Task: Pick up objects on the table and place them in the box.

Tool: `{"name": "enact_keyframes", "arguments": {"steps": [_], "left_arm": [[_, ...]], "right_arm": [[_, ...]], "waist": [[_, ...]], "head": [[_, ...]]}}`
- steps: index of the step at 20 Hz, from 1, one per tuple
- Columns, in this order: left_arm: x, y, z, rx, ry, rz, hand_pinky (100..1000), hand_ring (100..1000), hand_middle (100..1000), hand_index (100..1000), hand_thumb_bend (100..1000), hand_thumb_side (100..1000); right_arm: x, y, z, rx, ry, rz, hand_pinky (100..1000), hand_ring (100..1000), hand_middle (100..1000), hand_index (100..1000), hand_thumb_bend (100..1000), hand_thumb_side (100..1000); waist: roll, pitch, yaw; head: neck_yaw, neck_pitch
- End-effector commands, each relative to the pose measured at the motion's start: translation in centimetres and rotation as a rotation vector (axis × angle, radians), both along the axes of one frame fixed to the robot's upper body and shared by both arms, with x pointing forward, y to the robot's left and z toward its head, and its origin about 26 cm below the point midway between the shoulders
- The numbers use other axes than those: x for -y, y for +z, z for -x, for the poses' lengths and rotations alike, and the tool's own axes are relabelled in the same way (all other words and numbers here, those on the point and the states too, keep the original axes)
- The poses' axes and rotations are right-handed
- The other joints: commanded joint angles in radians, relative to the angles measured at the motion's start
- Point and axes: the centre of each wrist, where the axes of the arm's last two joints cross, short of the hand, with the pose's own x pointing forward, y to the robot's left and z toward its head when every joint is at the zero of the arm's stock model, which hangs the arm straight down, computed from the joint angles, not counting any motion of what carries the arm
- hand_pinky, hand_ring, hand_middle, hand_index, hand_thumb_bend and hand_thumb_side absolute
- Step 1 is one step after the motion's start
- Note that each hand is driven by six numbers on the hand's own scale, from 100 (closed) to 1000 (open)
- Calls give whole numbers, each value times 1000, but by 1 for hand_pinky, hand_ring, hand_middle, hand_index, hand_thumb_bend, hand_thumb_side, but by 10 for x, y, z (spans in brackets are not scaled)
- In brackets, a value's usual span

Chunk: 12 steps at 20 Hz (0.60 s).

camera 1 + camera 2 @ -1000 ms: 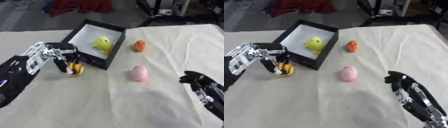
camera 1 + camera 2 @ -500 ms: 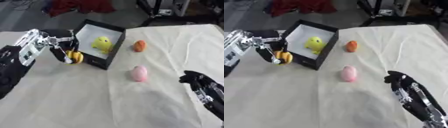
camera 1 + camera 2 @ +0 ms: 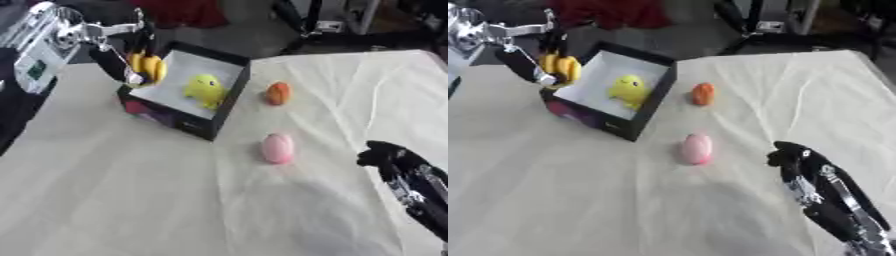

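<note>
My left hand [image 3: 112,56] is raised over the left rim of the black box [image 3: 229,107], its fingers curled round a yellow-and-orange object [image 3: 147,67]. Inside the box lies a yellow toy [image 3: 206,89] on the white floor. An orange object [image 3: 278,93] rests on the cloth just right of the box. A pink egg-shaped object [image 3: 278,148] lies nearer me, in the middle of the table. My right hand [image 3: 805,162] sits low at the right with curled fingers, holding nothing.
A cream cloth [image 3: 175,200] covers the table, wrinkled at the right. Beyond the far edge are a red bundle [image 3: 614,12] and dark stands [image 3: 306,25] on the floor.
My left hand has lifted the yellow-and-orange object off the cloth and carried it up and away to the box's left rim. The right hand has stayed put.
</note>
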Motion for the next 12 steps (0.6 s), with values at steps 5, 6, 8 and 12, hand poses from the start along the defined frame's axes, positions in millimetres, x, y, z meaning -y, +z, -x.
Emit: {"name": "enact_keyframes", "arguments": {"steps": [5, 6, 8, 12], "left_arm": [[31, 4, -30, 74, -11, -52, 588, 437, 421, 559, 386, 230], [36, 0, -35, 82, -9, -62, 591, 439, 423, 561, 387, 212], [45, -10, -46, 100, 1, -69, 593, 440, 424, 562, 392, 214], [60, -38, -63, 143, 44, -43, 602, 445, 430, 570, 406, 214]], "right_arm": [[2, 4, 0, 9, 7, 8, 864, 746, 706, 863, 100, 718], [2, 4, 0, 9, 8, 7, 865, 746, 706, 863, 100, 720], [1, 4, 0, 7, 10, 5, 864, 746, 706, 863, 100, 721], [-2, 4, -1, 9, 22, -1, 864, 746, 706, 863, 100, 720]], "waist": [[7, -27, -15], [7, -27, -18], [5, -27, -24], [1, -25, -35]], "head": [[3, -2], [3, -2], [6, -2], [10, -2]]}}
